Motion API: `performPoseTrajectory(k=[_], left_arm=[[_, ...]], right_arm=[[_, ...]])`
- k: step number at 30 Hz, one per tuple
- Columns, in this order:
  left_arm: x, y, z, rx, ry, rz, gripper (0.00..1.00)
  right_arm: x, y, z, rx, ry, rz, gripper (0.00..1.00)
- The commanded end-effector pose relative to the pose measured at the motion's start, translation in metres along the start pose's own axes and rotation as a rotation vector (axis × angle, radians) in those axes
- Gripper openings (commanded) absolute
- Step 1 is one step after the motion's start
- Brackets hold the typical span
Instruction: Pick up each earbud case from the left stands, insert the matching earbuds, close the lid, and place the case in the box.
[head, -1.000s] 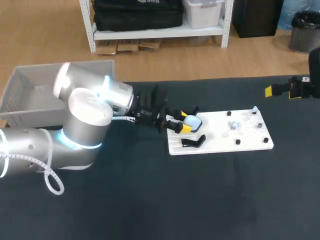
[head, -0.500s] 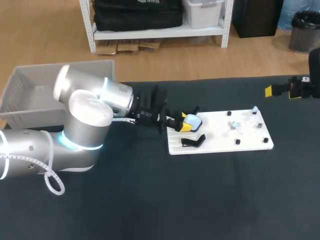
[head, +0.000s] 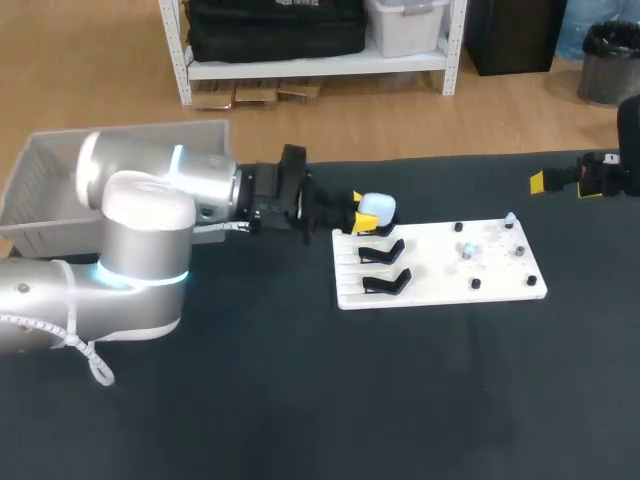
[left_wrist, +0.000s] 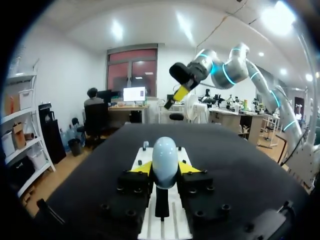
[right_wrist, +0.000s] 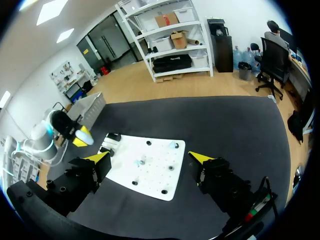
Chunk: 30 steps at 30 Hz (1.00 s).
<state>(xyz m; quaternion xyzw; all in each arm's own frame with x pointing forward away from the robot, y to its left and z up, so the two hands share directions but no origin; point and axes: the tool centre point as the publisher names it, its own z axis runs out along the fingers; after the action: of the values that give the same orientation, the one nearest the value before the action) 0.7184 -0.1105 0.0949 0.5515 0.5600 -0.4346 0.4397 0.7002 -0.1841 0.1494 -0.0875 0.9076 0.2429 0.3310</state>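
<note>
Pale blue earbud case gripped in the left end effector, a yellow tip pressed to each side. It sits at the far left corner of the white board, just above the three black stands, which carry nothing.

Grey box stands at the table's far left corner. The left arm covers part of its interior, and only bare wall and floor show in the rest.

The right half of the board holds small black pegs and a few tiny pale pieces, too small to identify.

Right end effector is at the far right edge of the table, well apart from the board.

- **Left wrist view only:** the case is a smooth rounded shell upright between the fingers. The board runs out ahead beneath it, and the right arm hangs beyond its far end.
- **Right wrist view only:** the right end effector's fingers are spread wide with nothing between them. Past them lies the whole board, and beyond that the case in the left end effector and the grey box.
- **Head view only:** the three bare stands.
</note>
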Motion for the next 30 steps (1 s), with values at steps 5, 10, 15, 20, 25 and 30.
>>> performPoseTrajectory(k=[5,10,15,20,25,30], left_arm=[[-0.029,-0.013,-0.015,-0.083,-0.079,0.028,0.0],[-0.029,-0.013,-0.015,-0.083,-0.079,0.028,0.0],[-0.029,-0.013,-0.015,-0.083,-0.079,0.028,0.0],[-0.029,-0.013,-0.015,-0.083,-0.079,0.028,0.0],[-0.029,-0.013,-0.015,-0.083,-0.079,0.028,0.0],[-0.024,-0.021,-0.021,-0.119,-0.127,0.013,0.0]], right_arm=[[0.0,-0.001,0.0,-0.004,0.001,-0.001,1.0],[0.0,-0.001,0.0,-0.004,0.001,-0.001,1.0],[0.0,-0.001,0.0,-0.004,0.001,-0.001,1.0],[0.0,-0.001,0.0,-0.004,0.001,-0.001,1.0],[0.0,-0.001,0.0,-0.004,0.001,-0.001,1.0],[0.0,-0.001,0.0,-0.004,0.001,-0.001,1.0]])
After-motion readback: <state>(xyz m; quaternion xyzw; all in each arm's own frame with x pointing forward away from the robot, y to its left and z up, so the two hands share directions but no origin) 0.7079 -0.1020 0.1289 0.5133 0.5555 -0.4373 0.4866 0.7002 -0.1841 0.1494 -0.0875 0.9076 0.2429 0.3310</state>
